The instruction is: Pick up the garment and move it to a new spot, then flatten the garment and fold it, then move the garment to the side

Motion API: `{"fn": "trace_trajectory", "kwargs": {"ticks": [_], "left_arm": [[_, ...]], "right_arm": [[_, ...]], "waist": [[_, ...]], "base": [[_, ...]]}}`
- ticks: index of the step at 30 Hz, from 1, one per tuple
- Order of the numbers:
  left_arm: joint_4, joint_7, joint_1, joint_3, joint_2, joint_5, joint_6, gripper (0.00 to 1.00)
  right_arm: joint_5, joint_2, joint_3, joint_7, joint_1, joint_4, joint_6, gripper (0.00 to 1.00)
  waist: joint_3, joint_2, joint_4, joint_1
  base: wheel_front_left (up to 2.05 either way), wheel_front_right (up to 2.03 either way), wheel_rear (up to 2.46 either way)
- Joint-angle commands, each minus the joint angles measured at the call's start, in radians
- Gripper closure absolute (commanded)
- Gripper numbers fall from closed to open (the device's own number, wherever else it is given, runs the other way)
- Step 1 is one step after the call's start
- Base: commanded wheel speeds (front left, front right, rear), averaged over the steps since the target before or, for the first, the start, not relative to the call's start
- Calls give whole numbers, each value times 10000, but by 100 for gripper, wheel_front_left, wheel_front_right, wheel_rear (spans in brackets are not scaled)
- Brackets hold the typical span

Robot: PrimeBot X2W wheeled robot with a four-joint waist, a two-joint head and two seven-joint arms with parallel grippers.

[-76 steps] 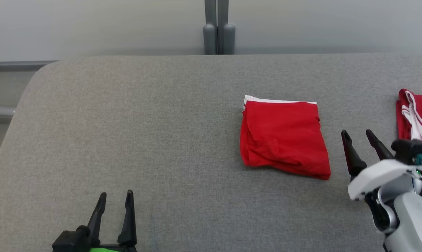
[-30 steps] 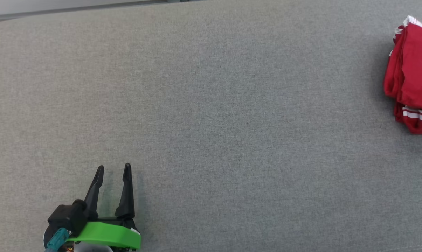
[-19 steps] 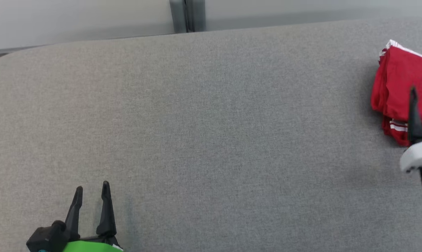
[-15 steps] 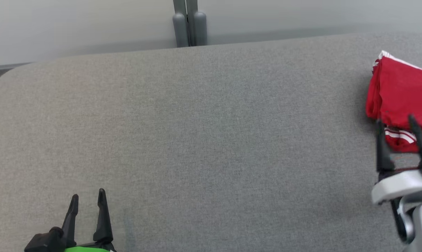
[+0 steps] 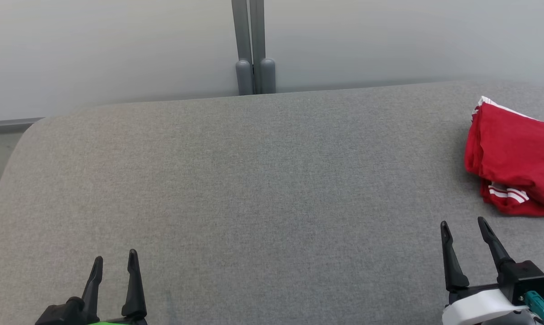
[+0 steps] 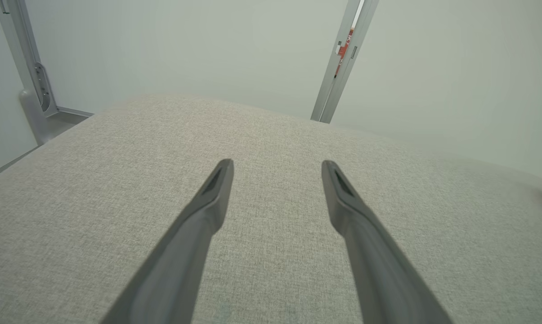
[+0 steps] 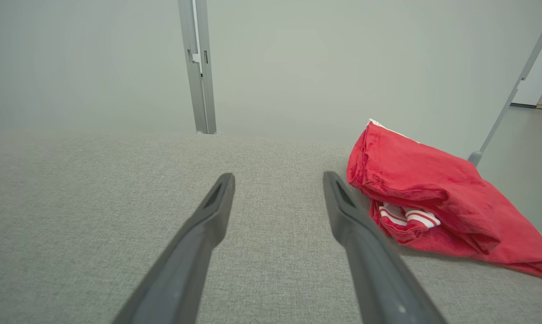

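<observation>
Garment point(image 5: 513, 149): red, folded into a compact block, lying at the far right of the table point(image 5: 253, 180) and close to its right edge. A white band runs along its far edge. A red layer with white stripes shows under its near edge; I cannot tell whether that is the same piece or a second one beneath.

Judgement: the placement fits the last step, moving the garment to the side. The fold looks done and the block sits well away from the wide grey middle of the table.

Right end effector point(image 5: 462, 221): near the garment on its near side, not touching it. Fingers spread wide, nothing between them. It stands apart, probably so the fold is not disturbed.

Left end effector point(image 5: 115, 255): low at the near left, well apart from the garment. Fingers spread, holding nothing, over bare fabric.

Both point away from the robot, which reads as a rest pose.

Behind the table: a pale wall with a grey post point(image 5: 253, 45).
</observation>
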Motion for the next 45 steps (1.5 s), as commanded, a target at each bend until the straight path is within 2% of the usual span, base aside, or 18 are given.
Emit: {"fn": "trace_trajectory", "kwargs": {"ticks": [1,12,13,18,45], "left_arm": [[39,-27,9,-4,40,-46,-46,0],[237,-27,-63,-210,38,-137,-77,0],[239,-27,-74,-276,37,-90,-79,100],[560,87,9,-331,-59,-164,-56,100],[569,1208,-757,-77,64,-4428,-62,100]], "right_arm": [[-33,41,-1,-25,105,1,-10,0],[-12,84,-47,-26,-49,115,-10,0],[7,86,-41,-26,-54,113,-10,100],[109,153,-16,46,83,449,0,100],[5375,125,-126,1274,-699,867,-2,100]], "waist": [[-30,0,-41,0],[-123,0,-105,0],[-115,0,-93,0],[-121,0,-102,0],[-117,0,-118,0]], "base": [[0,0,0],[0,0,0],[0,0,0],[0,0,0],[0,0,0]]}}
